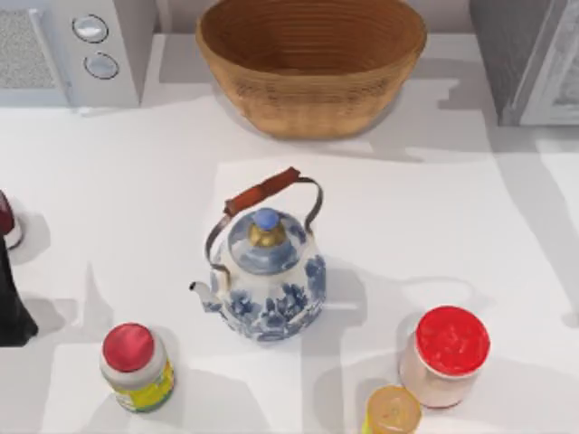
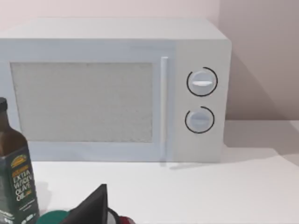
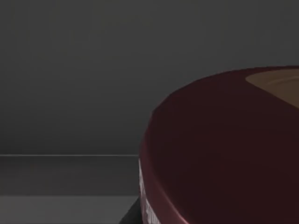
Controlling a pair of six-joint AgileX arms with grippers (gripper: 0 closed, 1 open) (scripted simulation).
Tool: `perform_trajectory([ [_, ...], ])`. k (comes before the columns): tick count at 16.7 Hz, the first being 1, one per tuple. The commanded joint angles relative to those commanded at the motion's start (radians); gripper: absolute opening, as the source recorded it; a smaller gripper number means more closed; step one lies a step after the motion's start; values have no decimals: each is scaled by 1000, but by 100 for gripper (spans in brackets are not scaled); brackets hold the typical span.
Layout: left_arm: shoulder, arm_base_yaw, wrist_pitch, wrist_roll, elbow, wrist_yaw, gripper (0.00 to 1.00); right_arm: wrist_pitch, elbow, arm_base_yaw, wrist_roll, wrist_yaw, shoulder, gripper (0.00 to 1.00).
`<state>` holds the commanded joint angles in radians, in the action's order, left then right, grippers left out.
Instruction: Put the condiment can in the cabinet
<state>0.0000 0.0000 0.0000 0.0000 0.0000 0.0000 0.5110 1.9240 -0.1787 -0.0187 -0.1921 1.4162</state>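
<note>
The condiment can (image 3: 224,154) looms very close in the right wrist view. Its dark maroon lid and a strip of its label show against a dark grey surface with one horizontal seam. My right gripper (image 3: 132,215) appears as a dark sliver touching the can's side. The cabinet (image 1: 525,54), a grey box with a lighter framed panel, stands at the table's far right corner. My left gripper (image 2: 91,207) is a dark wedge low in the left wrist view, parked at the left, facing the white appliance.
A wicker basket (image 1: 312,63) stands at the back middle and a white two-knob appliance (image 1: 81,45) at the back left. A blue-and-white teapot (image 1: 267,276) is in the centre. In front are a red-capped bottle (image 1: 136,366), a red-lidded pale jar (image 1: 445,354) and an orange-topped jar (image 1: 392,411). An olive oil bottle (image 2: 14,182) stands far left.
</note>
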Motion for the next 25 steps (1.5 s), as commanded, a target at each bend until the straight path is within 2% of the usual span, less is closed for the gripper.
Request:
perform_trajectory([
  [25,0,0,0,0,0,0,100,-73,375,77,0,68,449,0],
])
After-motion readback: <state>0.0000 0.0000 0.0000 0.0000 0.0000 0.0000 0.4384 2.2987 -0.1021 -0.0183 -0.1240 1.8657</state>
